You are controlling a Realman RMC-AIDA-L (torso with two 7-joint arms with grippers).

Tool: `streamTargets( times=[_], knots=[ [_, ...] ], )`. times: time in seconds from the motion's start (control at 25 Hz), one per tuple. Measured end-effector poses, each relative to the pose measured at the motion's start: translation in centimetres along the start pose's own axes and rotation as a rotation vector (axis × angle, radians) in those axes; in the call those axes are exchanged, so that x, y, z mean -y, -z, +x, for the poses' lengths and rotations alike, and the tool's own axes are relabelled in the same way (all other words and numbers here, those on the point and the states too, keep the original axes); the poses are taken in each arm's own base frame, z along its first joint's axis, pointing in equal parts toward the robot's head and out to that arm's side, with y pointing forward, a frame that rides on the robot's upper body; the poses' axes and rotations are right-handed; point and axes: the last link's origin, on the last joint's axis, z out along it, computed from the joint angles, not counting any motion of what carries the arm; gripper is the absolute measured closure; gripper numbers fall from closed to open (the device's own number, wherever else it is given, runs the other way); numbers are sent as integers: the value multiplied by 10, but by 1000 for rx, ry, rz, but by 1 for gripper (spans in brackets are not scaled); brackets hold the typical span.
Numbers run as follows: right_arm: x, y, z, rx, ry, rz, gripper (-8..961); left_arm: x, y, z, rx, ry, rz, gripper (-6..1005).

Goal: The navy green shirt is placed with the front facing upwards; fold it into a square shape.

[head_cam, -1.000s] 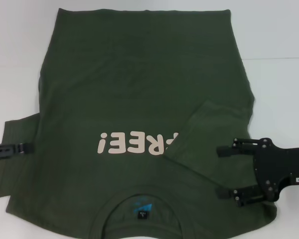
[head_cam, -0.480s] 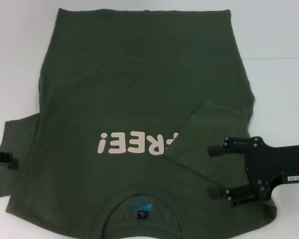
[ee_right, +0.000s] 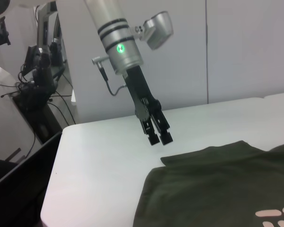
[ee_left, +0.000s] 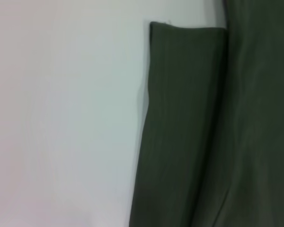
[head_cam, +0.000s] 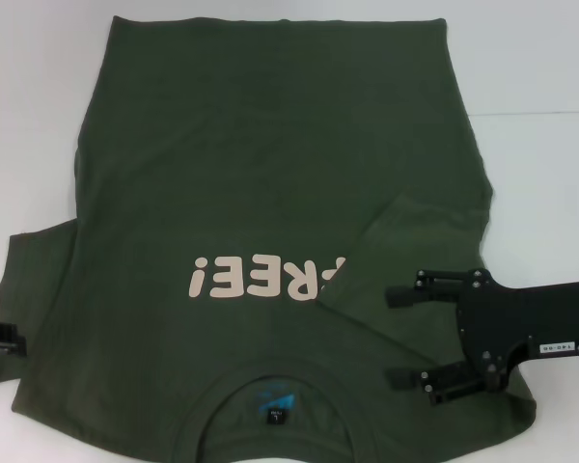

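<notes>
**Shirt flat on table; right sleeve folded in**

White table (head_cam: 540,58) supports the navy green shirt (head_cam: 270,154), front up, collar nearest the robot. At far left, the left gripper (ee_right: 160,137) hangs above the flat left sleeve (ee_left: 184,123); only the right wrist view shows its fingers apart. The right gripper (head_cam: 398,338), fingers spread, sits over the folded-in right sleeve (head_cam: 405,251).

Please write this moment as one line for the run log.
shirt: flat, right sleeve folded in | right gripper: open over folded sleeve | left gripper: open, above left sleeve
</notes>
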Motion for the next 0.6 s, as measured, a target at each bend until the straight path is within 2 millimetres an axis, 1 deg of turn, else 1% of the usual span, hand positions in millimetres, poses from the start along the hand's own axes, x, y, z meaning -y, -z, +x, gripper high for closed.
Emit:
streamTargets(
  times=[0.08, 0.32, 0.6],
  knots=[
    [0, -2, -1, 3, 0, -6, 8, 1, -2, 0, -2, 4, 1, 64],
    [-1, -5, -1, 0, 3, -23, 8, 4, -18, -1, 3, 24, -5, 65],
    [0, -9, -1, 4, -6, -31, 8, 5, -23, 3, -15, 28, 2, 64]
  ],
)
